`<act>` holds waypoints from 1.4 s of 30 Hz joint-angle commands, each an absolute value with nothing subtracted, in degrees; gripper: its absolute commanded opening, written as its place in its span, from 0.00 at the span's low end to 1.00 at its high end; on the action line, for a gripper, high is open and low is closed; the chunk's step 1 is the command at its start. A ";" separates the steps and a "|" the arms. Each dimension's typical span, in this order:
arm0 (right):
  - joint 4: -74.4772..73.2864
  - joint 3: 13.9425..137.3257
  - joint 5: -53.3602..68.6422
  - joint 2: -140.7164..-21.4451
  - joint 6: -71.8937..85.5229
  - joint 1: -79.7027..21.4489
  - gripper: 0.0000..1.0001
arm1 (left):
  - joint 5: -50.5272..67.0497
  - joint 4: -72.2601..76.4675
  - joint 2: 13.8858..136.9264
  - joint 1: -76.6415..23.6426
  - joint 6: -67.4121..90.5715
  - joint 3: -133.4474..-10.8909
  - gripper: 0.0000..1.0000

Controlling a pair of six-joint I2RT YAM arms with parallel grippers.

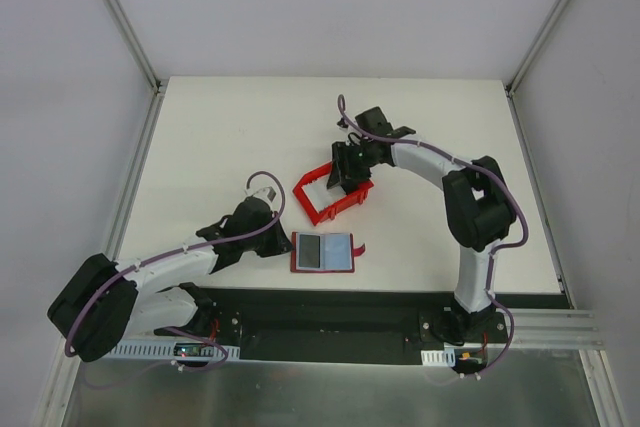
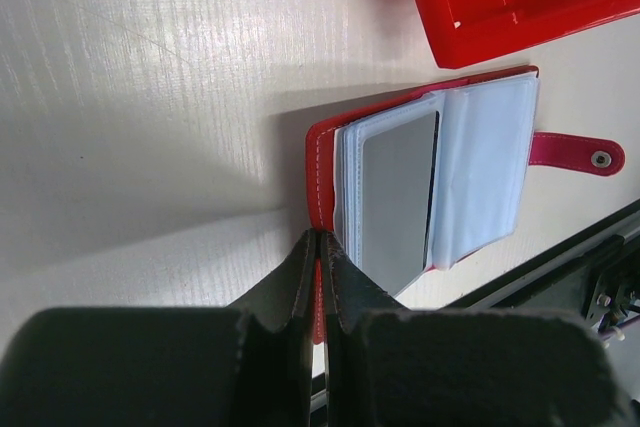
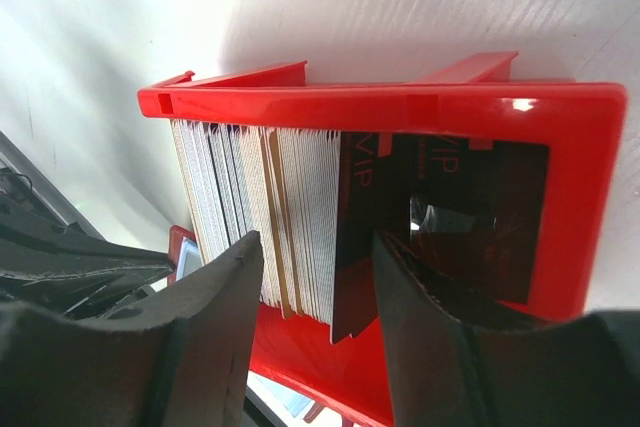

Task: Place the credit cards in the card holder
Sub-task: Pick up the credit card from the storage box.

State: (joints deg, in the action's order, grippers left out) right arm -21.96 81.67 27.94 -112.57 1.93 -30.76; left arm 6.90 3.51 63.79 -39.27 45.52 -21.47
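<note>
White tabletop (image 1: 220, 147): right end effector (image 3: 312, 247), partly open, straddles the credit cards (image 3: 290, 207) standing on edge in the red bin (image 3: 400, 107), stack running across its gap, while left end effector (image 2: 318, 239) clamps the open card holder (image 2: 470, 177) by its left edge.

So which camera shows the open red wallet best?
The left wrist view: the card holder is seen close, with its pale pockets, a grey card and its tab all clear. The top view shows it small; the right wrist view catches only a sliver.
</note>
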 commanded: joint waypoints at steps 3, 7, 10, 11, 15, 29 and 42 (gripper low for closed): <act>-20.57 81.56 30.85 -108.90 2.81 -30.67 0.41 | 6.33 3.34 64.86 -38.85 43.95 -23.99 0.00; -20.48 81.30 30.76 -108.90 2.90 -30.41 0.34 | 6.15 3.25 65.04 -38.85 44.03 -23.91 0.00; -20.48 81.56 30.67 -108.81 3.08 -30.32 0.27 | 6.24 3.43 65.13 -38.85 44.12 -23.82 0.00; -20.48 81.65 30.76 -108.81 3.08 -30.15 0.25 | 6.24 3.43 65.13 -38.76 44.03 -23.82 0.00; -20.48 82.00 30.76 -108.55 3.16 -29.88 0.21 | 6.24 3.52 65.39 -38.76 44.21 -23.82 0.00; -24.52 84.99 22.08 -105.91 0.44 -29.27 0.00 | 6.77 3.96 65.57 -38.76 44.38 -23.20 0.00; -14.16 67.01 13.27 -79.39 6.66 -30.76 0.01 | 7.64 3.96 65.04 -38.76 44.30 -22.24 0.00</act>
State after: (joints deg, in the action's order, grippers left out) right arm -19.11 75.46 16.58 -89.65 1.61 -29.32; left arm 6.96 3.57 65.56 -39.27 45.36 -22.15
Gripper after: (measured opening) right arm 0.009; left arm 0.005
